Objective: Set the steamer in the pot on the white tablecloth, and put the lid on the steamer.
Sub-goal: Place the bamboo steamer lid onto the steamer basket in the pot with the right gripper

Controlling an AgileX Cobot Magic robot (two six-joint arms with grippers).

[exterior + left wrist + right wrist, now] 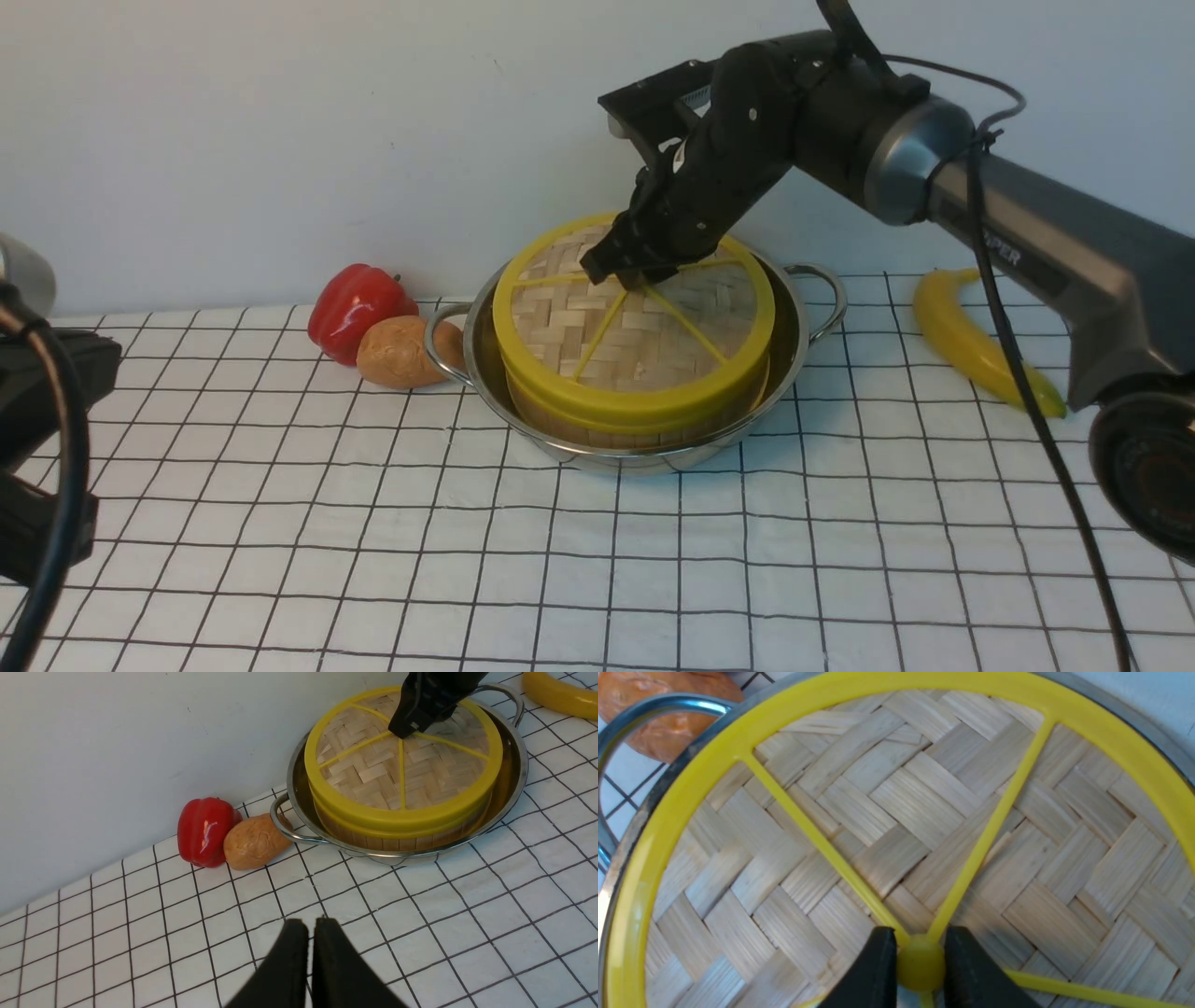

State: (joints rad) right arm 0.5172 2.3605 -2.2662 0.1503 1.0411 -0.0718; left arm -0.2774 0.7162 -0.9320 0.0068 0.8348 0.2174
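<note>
The steel pot (801, 347) stands on the white tablecloth (560, 560) near the back wall. Inside it sits the bamboo steamer (611, 435), only its side wall showing. The woven lid (644, 350) with yellow rim and spokes lies flat on top of the steamer and hides its inside. My right gripper (635, 275) reaches down from the right. Its fingers are shut on either side of the lid's yellow central hub (920, 966). My left gripper (311, 924) hovers shut and empty above the cloth, well short of the pot (514, 765).
A red pepper (359, 303) and a brown potato (401, 353) lie touching just left of the pot's handle. A yellow banana (971, 341) lies right of the pot, under my right arm. The wall rises close behind the pot.
</note>
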